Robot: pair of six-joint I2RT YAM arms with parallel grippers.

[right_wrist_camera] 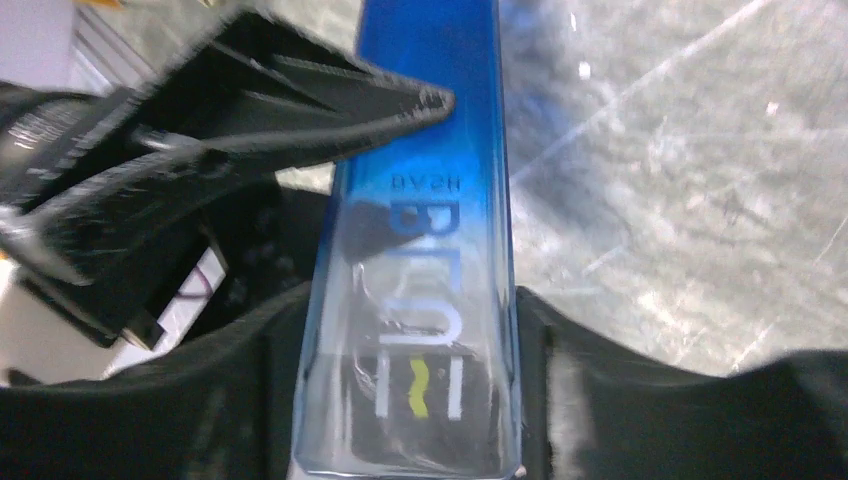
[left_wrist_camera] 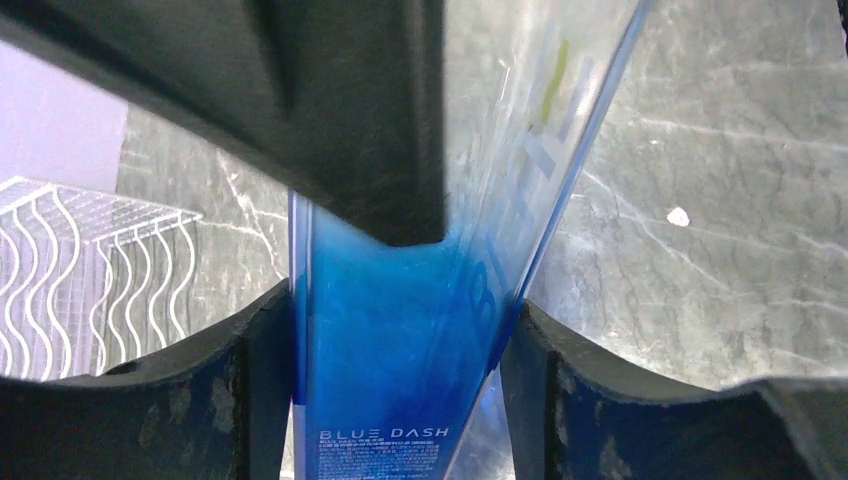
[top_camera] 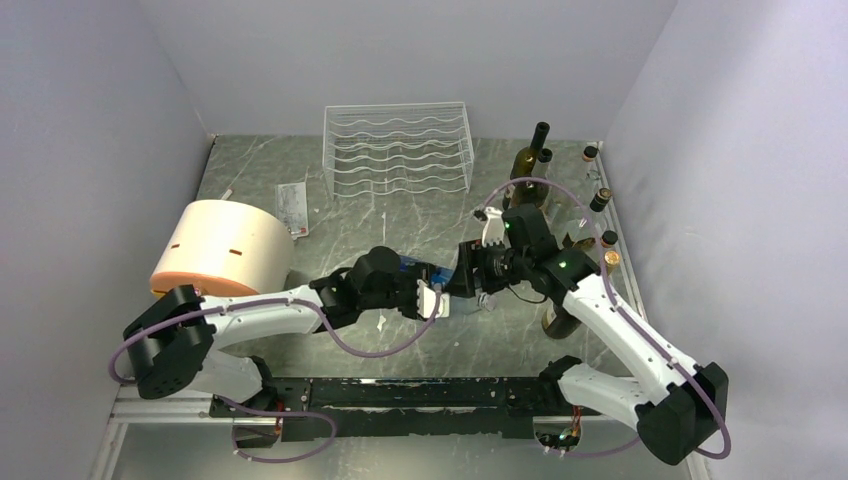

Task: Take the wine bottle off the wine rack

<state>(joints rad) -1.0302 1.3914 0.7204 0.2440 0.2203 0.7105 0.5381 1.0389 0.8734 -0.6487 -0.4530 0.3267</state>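
Note:
The wine bottle (top_camera: 449, 277), a square clear bottle shading to blue with "BLUE DASH" printed on it, lies level above the middle of the table, held between both arms. My left gripper (top_camera: 432, 297) is shut on its blue end, fingers (left_wrist_camera: 230, 400) pressing both sides of the wine bottle (left_wrist_camera: 400, 350). My right gripper (top_camera: 470, 272) is opening around the clear end, fingers (right_wrist_camera: 600, 400) flanking the wine bottle (right_wrist_camera: 420, 250). The wine rack (top_camera: 398, 148), white wire, stands at the back with no bottle in it, and also appears as the wine rack (left_wrist_camera: 90, 270) at the left.
A cream drum (top_camera: 222, 245) sits at the left. Several upright bottles (top_camera: 530, 165) crowd the back right corner, and a dark bottle (top_camera: 558, 318) stands by the right arm. A paper slip (top_camera: 292, 208) lies near the rack. Walls close in on three sides.

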